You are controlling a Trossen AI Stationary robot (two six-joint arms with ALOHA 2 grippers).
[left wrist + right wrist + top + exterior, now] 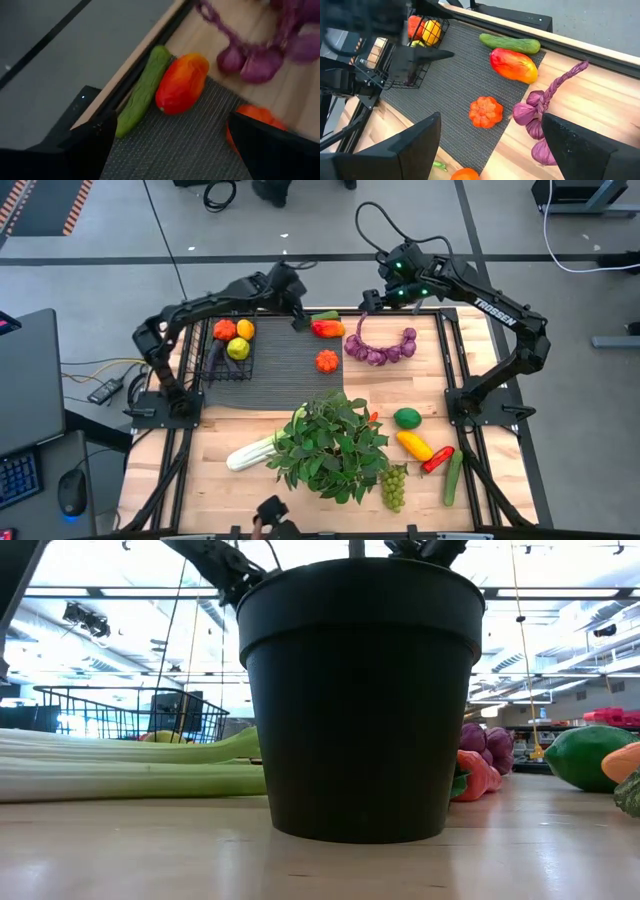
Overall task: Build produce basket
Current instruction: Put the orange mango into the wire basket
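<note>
- While the potted plant point(330, 445) fills the near middle of the worktop point(250, 480), a celery stalk point(250, 452) lies just beside it on the left, and the grapes point(394, 486), a cucumber point(454, 477), a red pepper point(437, 459), a yellow pepper point(414, 445) and a lime point(407, 418) lie on its right.
- Farther back, an orange fruit point(486, 111) sits on the ribbed mat point(290, 365), well apart from both claws.
- The basket point(229, 355) stands on the mat's left end and holds several pieces of fruit, red, orange and yellow-green.
- The purple bulb string point(380, 348) lies on the bare wood right of the mat.
- At the mat's far edge a red-orange pepper point(182, 82) lies touching a second green cucumber point(144, 91).
- The left claw point(298, 315) hangs over the mat's far edge with its fingers spread wide and holding nothing; the pepper and cucumber lie just beside it, to its right.
- The right claw point(372, 302) hovers at the far edge near the bulb string, fingers wide apart and empty; the pepper lies to its left.
</note>
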